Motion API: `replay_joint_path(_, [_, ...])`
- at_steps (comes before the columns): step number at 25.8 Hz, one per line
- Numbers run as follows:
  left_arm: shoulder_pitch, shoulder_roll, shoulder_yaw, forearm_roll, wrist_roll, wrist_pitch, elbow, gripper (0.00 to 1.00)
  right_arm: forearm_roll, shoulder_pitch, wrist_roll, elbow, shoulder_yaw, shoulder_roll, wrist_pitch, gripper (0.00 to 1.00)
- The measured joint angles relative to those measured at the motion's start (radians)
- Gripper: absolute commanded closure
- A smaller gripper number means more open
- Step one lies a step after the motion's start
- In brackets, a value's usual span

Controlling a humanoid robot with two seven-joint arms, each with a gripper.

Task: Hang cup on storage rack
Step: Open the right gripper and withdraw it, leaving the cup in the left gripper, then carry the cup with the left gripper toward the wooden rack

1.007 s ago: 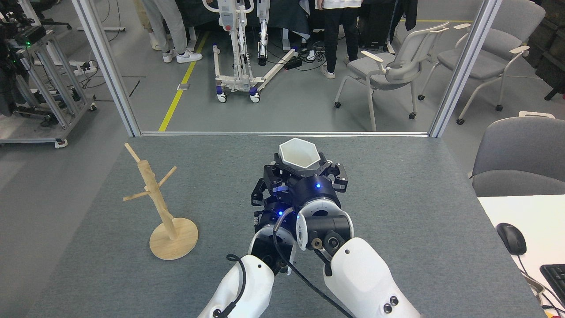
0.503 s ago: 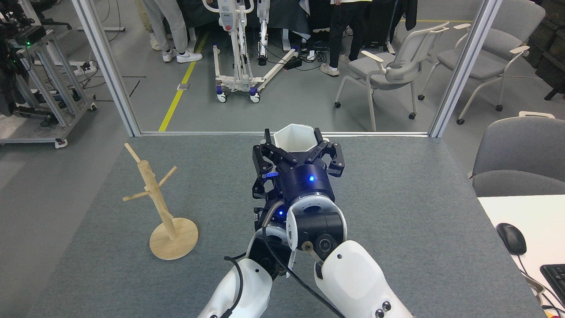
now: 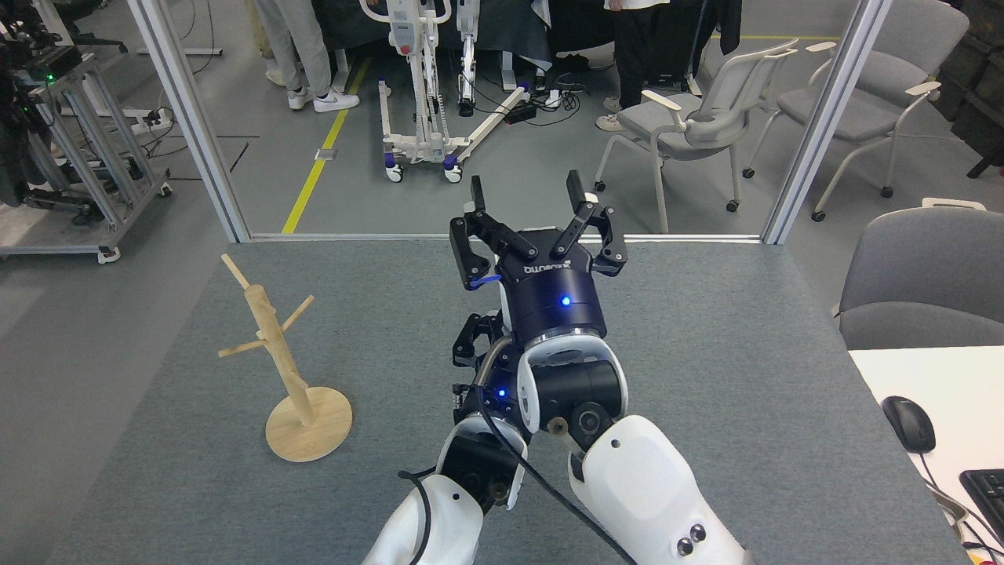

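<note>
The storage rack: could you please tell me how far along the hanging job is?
Done: nothing is hung yet, and whether the cup is gripped in the left gripper can't be told from this view. The storage rack stands on the grey table with every peg bare.
In hand: the right gripper is raised with its fingers spread and nothing between them. The left gripper is mostly hidden behind it. No cup shows in this view.
Left: probably carrying the cup over and hooking it on a peg.

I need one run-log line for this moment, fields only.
right gripper: open, empty, raised | left gripper: mostly hidden, state unclear | cup: not visible | storage rack: upright, pegs bare
</note>
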Motion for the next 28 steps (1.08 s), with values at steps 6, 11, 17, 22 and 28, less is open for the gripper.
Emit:
replay_joint_path(6, [0.064,0.018,0.000,-0.011,0.037,0.002,-0.054,0.92,-0.005,0.007,-0.041,0.027,-0.102,-0.063,-0.003,0.01])
replay_joint_path(11, [0.168,0.084,0.006,-0.047,0.095,0.008,-0.147,0.92,-0.010,0.074,-0.053,0.114,-0.239,-0.133,-0.060,0.01])
replay_joint_path(17, [0.336,0.143,0.009,-0.165,0.149,0.007,-0.223,0.90,-0.011,0.245,-0.058,0.198,-0.438,-0.154,-0.215,0.01])
replay_joint_path(22, [0.448,0.227,0.021,-0.190,0.197,0.025,-0.243,0.91,-0.009,0.389,-0.170,0.299,-0.532,-0.153,-0.307,0.01])
replay_joint_path(28, [0.549,0.267,0.161,-0.193,0.215,0.071,-0.247,0.91,-0.007,0.493,-0.369,0.395,-0.594,-0.145,-0.380,0.01])
